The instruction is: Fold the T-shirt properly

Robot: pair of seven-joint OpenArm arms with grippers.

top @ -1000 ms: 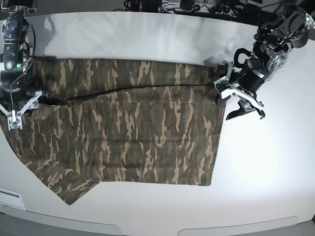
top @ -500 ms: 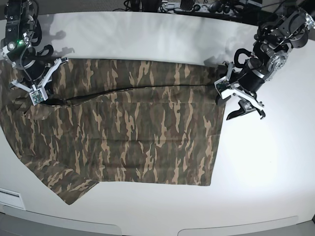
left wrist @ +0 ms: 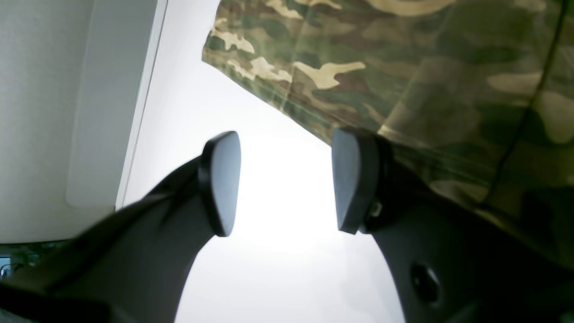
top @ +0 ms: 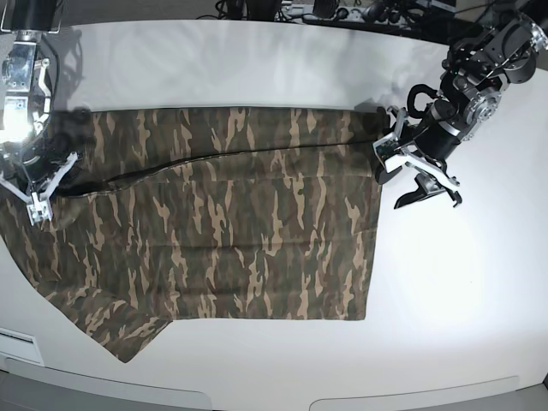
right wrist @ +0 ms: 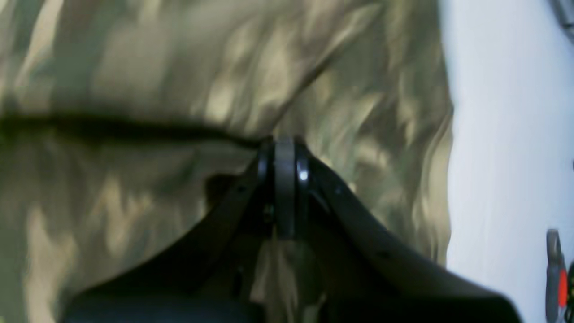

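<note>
The camouflage T-shirt lies spread flat on the white table, with one sleeve toward the front left corner. My right gripper is at the shirt's left end. In the right wrist view its fingers are pressed together, pinching the T-shirt at a dark fold line. My left gripper hangs just off the shirt's right edge. Its fingers stand wide apart over bare table, with nothing between them. The T-shirt hem runs beside the right-hand finger.
Cables and equipment line the table's far edge. A grey panel lies beyond the table edge in the left wrist view. A small grey and orange item sits at the right margin of the right wrist view.
My right gripper came down from the shirt's upper left corner to its left edge and shut on fabric. The shirt's right edge slid slightly left. The left arm has not moved.
</note>
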